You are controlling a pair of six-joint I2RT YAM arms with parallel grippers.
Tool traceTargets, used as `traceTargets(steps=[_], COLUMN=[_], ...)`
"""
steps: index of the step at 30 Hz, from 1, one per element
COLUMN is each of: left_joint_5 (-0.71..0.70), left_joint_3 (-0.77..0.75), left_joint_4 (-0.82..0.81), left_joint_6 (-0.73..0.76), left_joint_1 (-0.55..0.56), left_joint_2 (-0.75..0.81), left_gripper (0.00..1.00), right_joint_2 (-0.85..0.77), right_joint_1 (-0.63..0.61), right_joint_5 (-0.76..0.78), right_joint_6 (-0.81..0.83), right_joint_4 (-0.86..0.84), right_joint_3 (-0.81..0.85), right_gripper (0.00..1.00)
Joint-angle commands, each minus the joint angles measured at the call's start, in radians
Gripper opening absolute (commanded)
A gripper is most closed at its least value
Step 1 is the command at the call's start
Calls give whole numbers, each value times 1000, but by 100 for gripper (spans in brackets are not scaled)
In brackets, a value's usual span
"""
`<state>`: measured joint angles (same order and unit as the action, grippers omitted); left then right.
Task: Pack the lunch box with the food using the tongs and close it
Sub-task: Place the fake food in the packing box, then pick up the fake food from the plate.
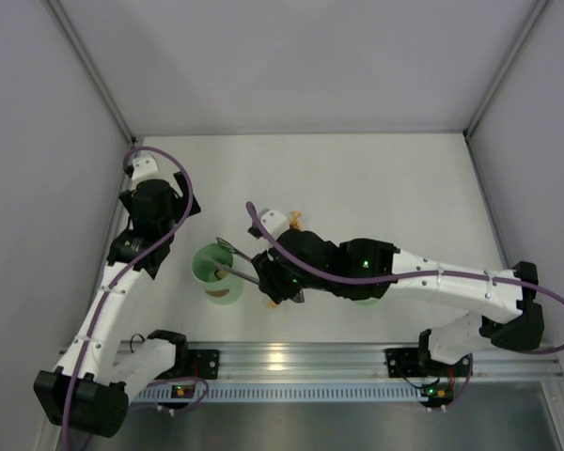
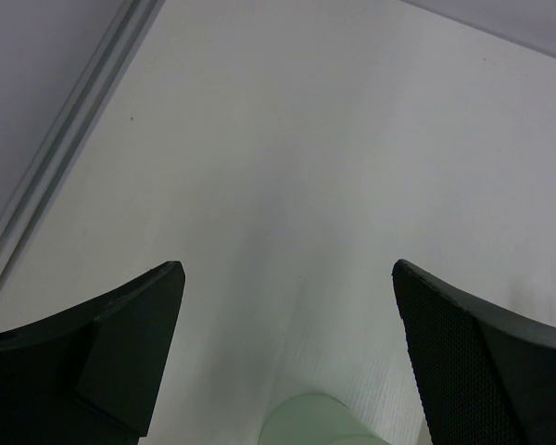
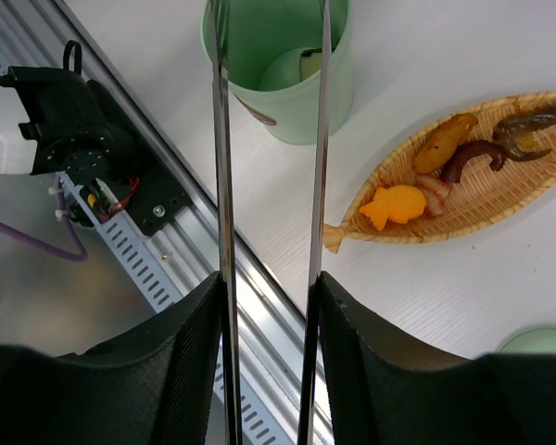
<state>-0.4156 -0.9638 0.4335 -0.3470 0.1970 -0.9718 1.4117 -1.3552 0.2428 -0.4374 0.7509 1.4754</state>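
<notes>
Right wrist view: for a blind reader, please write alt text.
Black fingers clamp silver tongs whose arms reach over the open green lunch box, a pale chunk inside. Right of it, a leaf-shaped dish holds orange and brown food.

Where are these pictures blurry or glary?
Top view: glare on the silver aluminium rail. Left wrist view: the pale green round container looks soft at the bottom edge. Right wrist view: the long silver metal tongs look crisp.

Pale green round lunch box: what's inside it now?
Inside the pale green lunch box, some pale cream food shows; thin silver metal tongs cross the opening, and they plus the near wall hide the rest.
</notes>
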Motion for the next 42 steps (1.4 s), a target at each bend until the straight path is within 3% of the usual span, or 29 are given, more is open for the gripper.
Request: traceTargets(steps=[1, 10, 18, 22, 42], left_joint_5=[3, 8, 8, 8, 14], left_joint_3=[-38, -39, -39, -38, -38], left_joint_4=[-13, -13, -13, -13, -15], left_joint_6=[-9, -10, -10, -9, -7], left_joint_1=[-5, -5, -5, -5, -5], left_joint_2=[2, 4, 5, 5, 4], left_gripper=[99, 99, 99, 99, 99], right_joint_2=[-29, -221, -319, -297, -143], right_joint_1=[-24, 42, 223, 268, 268], right_joint_5=[53, 222, 162, 92, -57], right_joint_6=[8, -46, -78, -70, -66], right_joint_4=[1, 56, -10, -80, -251], right_joint_3=[54, -95, -340, -405, -484], right_gripper=[43, 46, 46, 45, 41])
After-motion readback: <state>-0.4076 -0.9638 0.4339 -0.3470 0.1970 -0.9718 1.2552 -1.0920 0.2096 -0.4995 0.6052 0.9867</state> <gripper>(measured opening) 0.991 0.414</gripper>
